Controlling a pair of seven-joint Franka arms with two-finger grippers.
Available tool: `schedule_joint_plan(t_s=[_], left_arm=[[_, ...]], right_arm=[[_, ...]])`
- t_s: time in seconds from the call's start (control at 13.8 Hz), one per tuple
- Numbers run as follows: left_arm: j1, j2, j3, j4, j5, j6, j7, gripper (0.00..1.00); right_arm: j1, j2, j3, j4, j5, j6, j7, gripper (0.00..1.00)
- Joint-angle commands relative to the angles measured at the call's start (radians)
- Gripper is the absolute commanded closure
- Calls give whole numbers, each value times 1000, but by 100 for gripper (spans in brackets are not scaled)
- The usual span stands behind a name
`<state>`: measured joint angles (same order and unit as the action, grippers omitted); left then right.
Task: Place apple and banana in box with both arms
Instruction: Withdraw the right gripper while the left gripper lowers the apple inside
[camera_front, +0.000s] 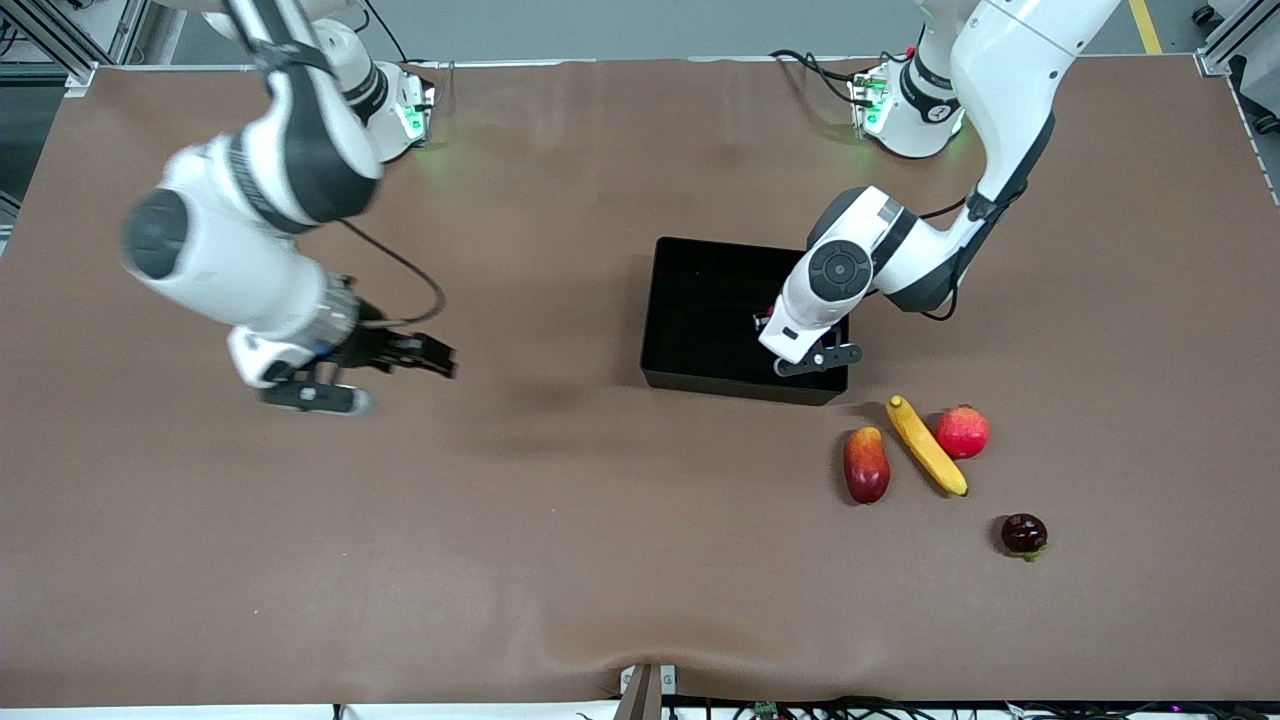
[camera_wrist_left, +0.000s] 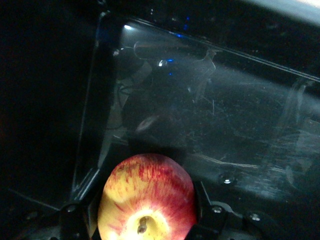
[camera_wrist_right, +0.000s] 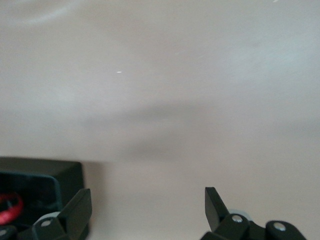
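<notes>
From the front, my left gripper (camera_front: 770, 325) hangs over the box (camera_front: 700, 300), at its end toward the left arm, with my wrist hiding what sits between the jaws. My right gripper (camera_front: 400, 355) is moving fast over bare table (camera_front: 560, 560) on the right arm's side, well apart from the box, jaws spread and empty. The banana (camera_front: 927, 445) lies on the table outside the box, nearer the front camera than my left gripper, between a mango-like fruit (camera_front: 866, 465) and a pinkish-red round fruit (camera_front: 962, 432); a dark small fruit (camera_front: 1024, 534) sits farther out.

Through my left wrist, the apple (camera_wrist_left: 146, 197) is clamped between my fingers (camera_wrist_left: 75, 220), stem dimple facing the camera, and the glossy black floor of the box lies straight below it. I judge the release is the step in hand: I should lower until the apple nearly meets the floor, then part the jaws gently so it does not roll against a wall.

Through my right wrist, the fingertips (camera_wrist_right: 75, 212) stand wide apart on nothing, table beneath, a corner of the box just beside one.
</notes>
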<state>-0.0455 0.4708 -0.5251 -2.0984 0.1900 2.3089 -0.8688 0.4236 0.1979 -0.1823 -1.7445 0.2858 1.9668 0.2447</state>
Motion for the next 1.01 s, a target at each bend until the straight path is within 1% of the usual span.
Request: schedule_joint_plan(t_s=[0.0,0.07,0.14,0.22,0.29,0.36,0.43,0.51,0.58,0.72,0.79,0.87,0.94], left_arm=[[1,20,-6,8,25,21,-50,85],[6,20,-6,9,25,20,-50,55],[12,17,-7,9,25,18,-50,1],[7,6,-7,12,25,11,-52,0],[7,-10,-9,17,25,1,-65,0],[7,-36,-10,29,25,-25,-93,0],[7,-64,-27,56,25,-79,-107,0],[12,-90,-45,101,25,-170,-108,0],[15,-112,-50,159,25,-265,-98,0],[19,-119,-50,289,20,-423,-90,0],[24,-116,-47,346,20,-475,-73,0],[38,-115,-41,385,16,-489,-41,0],[80,-113,-41,405,17,-490,-17,0]], right_arm=[[-71,-84,15,-21,-72,-80,-120,0],[-113,-107,21,-18,-89,-110,-158,0],[-156,-130,26,-17,-94,-127,-212,0],[-193,-155,33,-17,-97,-140,-273,0],[-225,-169,41,-15,-115,-179,-313,0],[-258,-184,65,3,-157,-225,-321,0],[-296,-189,99,49,-189,-291,-321,0],[-330,-184,131,121,-203,-378,-320,0],[-350,-181,142,178,-206,-446,-315,0],[-371,-181,141,223,-206,-508,-314,0],[-382,-179,142,256,-206,-535,-312,0],[-390,-179,142,287,-206,-563,-311,0],[-394,-179,142,310,-206,-586,-309,0]])
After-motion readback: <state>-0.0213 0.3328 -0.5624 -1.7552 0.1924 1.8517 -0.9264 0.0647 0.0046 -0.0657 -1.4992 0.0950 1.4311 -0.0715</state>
